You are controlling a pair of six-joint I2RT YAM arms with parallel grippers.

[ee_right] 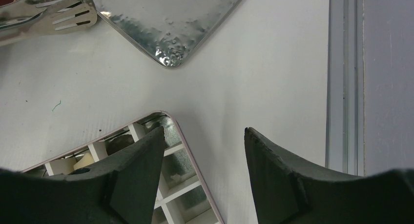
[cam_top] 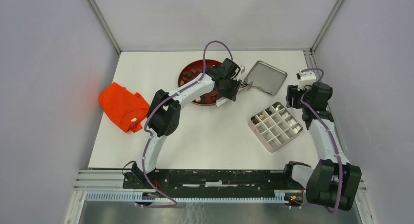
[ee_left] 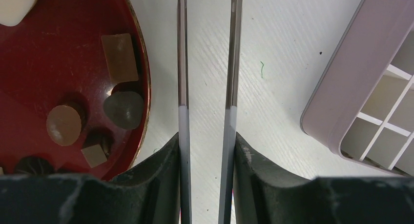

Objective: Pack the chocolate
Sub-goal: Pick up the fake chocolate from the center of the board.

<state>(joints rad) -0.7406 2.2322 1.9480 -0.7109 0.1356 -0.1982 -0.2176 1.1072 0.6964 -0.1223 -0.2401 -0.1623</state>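
Top view: chocolate (cam_top: 193, 72) heaped on the red plate (cam_top: 180, 77), far centre of the surface (cam_top: 210, 136). Left gripper (cam_top: 234, 89) sits at the plate's right edge and carries the tweezers (cam_top: 246, 86), tips toward the metal tray (cam_top: 266, 77). Divided box (cam_top: 258, 135) lies nearer, to the right; a few cells look filled. Right gripper (cam_top: 294, 96) hangs just beyond the box.

Left wrist: fingers (ee_left: 161, 170) clamped on the tweezers' two blades (ee_left: 182, 63). The blades stand apart over bare surface, with nothing visible between them; tips out of frame. Loose pieces (ee_left: 119, 57) lie on the plate beside them.

Right wrist: fingers (ee_right: 139, 170) apart, empty, over the box corner (ee_right: 196, 175); one cream piece (ee_right: 83, 160) sits in a cell.

Risks, my judgement: rounded pieces may squirt from smooth blades; a hard squeeze could twist the tweezers in the grip; a piece dropped over the cell walls may bounce out.
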